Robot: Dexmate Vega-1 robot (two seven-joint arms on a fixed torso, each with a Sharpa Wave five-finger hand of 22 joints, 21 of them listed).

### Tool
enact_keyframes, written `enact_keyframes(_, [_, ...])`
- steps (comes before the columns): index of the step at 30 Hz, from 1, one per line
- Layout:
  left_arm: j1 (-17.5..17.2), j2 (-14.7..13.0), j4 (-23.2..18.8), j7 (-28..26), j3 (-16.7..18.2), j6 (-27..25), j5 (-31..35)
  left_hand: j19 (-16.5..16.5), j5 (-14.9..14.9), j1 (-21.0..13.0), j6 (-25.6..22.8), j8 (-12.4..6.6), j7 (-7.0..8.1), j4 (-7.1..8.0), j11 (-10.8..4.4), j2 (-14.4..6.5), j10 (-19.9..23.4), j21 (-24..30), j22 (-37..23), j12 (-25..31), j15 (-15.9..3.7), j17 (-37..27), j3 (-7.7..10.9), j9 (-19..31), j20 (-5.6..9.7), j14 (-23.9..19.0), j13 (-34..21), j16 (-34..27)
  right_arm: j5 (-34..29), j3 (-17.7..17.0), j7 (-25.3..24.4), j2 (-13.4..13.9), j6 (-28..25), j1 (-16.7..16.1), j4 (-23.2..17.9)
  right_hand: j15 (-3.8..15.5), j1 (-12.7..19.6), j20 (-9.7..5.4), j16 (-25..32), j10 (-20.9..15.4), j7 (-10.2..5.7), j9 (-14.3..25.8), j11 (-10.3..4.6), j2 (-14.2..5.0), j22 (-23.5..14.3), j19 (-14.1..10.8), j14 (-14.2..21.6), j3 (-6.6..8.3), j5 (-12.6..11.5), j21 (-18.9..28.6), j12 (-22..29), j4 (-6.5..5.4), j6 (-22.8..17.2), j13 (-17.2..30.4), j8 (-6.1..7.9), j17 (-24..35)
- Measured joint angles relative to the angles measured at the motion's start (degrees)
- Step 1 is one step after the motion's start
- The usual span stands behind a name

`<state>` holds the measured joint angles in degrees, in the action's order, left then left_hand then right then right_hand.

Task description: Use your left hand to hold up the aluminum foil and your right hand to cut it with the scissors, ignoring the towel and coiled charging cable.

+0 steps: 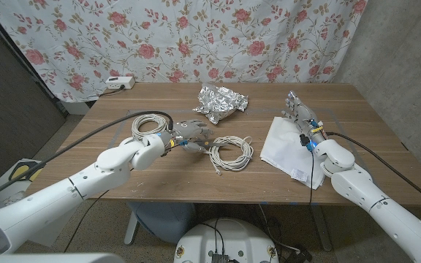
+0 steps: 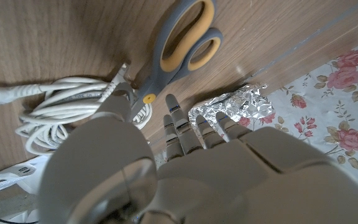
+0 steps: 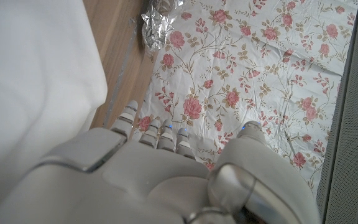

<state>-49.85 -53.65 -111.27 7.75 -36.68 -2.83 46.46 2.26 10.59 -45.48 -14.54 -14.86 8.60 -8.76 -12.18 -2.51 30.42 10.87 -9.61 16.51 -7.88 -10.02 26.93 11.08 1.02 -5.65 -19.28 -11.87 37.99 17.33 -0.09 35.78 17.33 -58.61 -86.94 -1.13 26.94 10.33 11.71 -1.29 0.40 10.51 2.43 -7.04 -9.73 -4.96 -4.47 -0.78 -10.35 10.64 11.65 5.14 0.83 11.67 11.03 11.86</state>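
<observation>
The foil (image 1: 221, 103) lies crumpled at the far middle of the bench (image 1: 159, 175), untouched and apart from both hands, so it has yet to be lifted. The left hand (image 1: 190, 134) hovers over the middle of the bench, just near of the foil, its fingers (image 2: 182, 127) loosely spread and holding nothing. In the left wrist view the scissors (image 2: 179, 46) lie closed on the bench right at the hand's thumb and fingers, beside a white cable (image 1: 230, 150). That puts the left hand right at the tool, probably about to grasp it.

The right hand (image 1: 299, 117) waits at the right, over the far edge of the towel (image 1: 289, 146), fingers (image 3: 160, 134) extended side by side and empty. It is well apart from the scissors, which lie on the left hand's side; it will need to cross the towel to reach them. A second coil (image 1: 148, 123) lies left of the left hand.
</observation>
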Motion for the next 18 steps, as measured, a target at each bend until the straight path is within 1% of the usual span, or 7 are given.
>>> enact_keyframes(3, [0.04,0.11,0.11,0.07,-0.17,0.00,0.02,0.00,0.00,0.00,-0.34,0.00,-0.12,-0.16,0.27,0.00,0.34,0.00,0.00,0.00,0.02,0.00,-0.16,0.00,0.00,-0.45,0.00,0.00,-0.07,0.00,-0.09,0.04,-0.05,-0.05,-0.13,0.00,0.00,0.32,0.00,0.00,0.00,0.00,0.00,0.00,0.00,0.31,0.00,0.00,0.00,0.00,0.00,0.00,0.00,0.00,0.00,0.00])
enact_keyframes(5, [0.07,0.16,0.16,0.10,-0.25,0.00,0.04,0.00,0.00,0.00,-0.51,0.00,-0.10,-0.16,0.00,0.00,0.61,0.00,0.00,0.00,-0.01,0.00,-0.16,0.00,0.00,-0.62,0.00,-0.13,-0.14,0.00,-0.20,0.07,-0.09,-0.08,-0.16,0.00,0.00,0.32,0.00,0.00,0.00,0.00,0.00,0.00,0.00,0.31,0.00,0.00,0.00,0.00,0.00,0.00,0.00,0.00,0.00,0.00])
enact_keyframes(7, [0.07,0.19,0.16,0.15,-0.31,-0.02,0.07,0.00,0.00,0.00,-0.56,0.00,-0.16,-0.16,0.23,0.00,0.83,0.00,0.00,0.00,-0.10,0.01,-0.16,0.00,0.00,-0.74,0.01,-0.21,-0.19,0.00,-0.29,0.11,-0.13,-0.14,-0.21,0.00,0.00,0.32,0.00,0.00,0.00,0.00,0.00,0.00,0.00,0.31,0.00,0.00,0.00,0.00,0.00,0.00,0.00,0.00,0.00,0.00])
enact_keyframes(10, [0.08,0.19,0.16,0.21,-0.34,-0.07,0.12,0.31,0.00,0.00,-1.12,0.00,-0.11,-0.16,0.00,0.00,1.22,0.00,0.00,0.00,-0.10,0.01,-0.16,0.00,0.31,-1.13,0.01,-0.21,-0.20,0.00,-0.34,0.11,-0.16,-0.18,-0.22,0.00,0.00,0.31,0.00,0.00,0.00,0.00,0.00,0.00,0.00,0.31,0.00,0.00,0.00,0.00,0.00,0.00,0.00,0.00,0.00,0.00])
enact_keyframes(11, [0.08,0.19,0.16,0.24,-0.34,-0.10,0.15,0.31,0.00,0.00,-1.12,0.00,-0.11,-0.16,0.11,0.00,1.33,0.00,0.00,0.21,-0.12,0.01,-0.16,0.00,0.31,-1.14,0.00,-0.21,-0.20,0.00,-0.34,0.11,-0.16,-0.20,-0.23,0.00,0.00,0.52,0.00,0.00,0.00,0.00,0.00,0.00,0.00,0.52,0.00,0.00,0.00,0.00,0.00,0.00,0.00,0.00,0.00,0.00])
enact_keyframes(14, [0.10,0.22,0.21,0.29,-0.47,-0.18,0.21,0.31,0.00,0.00,-1.48,0.00,0.15,-0.33,-0.01,0.00,1.85,0.00,0.00,0.24,-0.51,0.01,-0.32,-0.01,0.31,-1.54,0.01,-0.21,-0.20,0.00,-0.38,0.11,-0.20,-0.22,-0.23,0.00,0.00,0.52,0.00,0.00,0.00,0.00,0.00,0.00,0.00,0.52,0.00,0.00,0.00,0.00,0.00,0.00,0.00,0.00,0.00,0.00])
enact_keyframes(18, [0.11,0.25,0.29,0.31,-0.54,-0.21,0.26,0.31,0.00,0.00,-1.65,0.00,-0.01,-0.40,0.10,0.00,2.14,0.00,0.00,0.24,-0.51,0.01,-0.40,-0.01,0.31,-1.95,0.01,-0.21,-0.19,0.00,-0.38,0.10,-0.20,-0.22,-0.18,0.00,0.00,0.52,0.00,0.19,0.00,0.00,-0.19,0.00,0.00,0.52,0.00,0.00,0.00,0.00,0.00,0.00,0.00,0.00,0.00,-0.01])
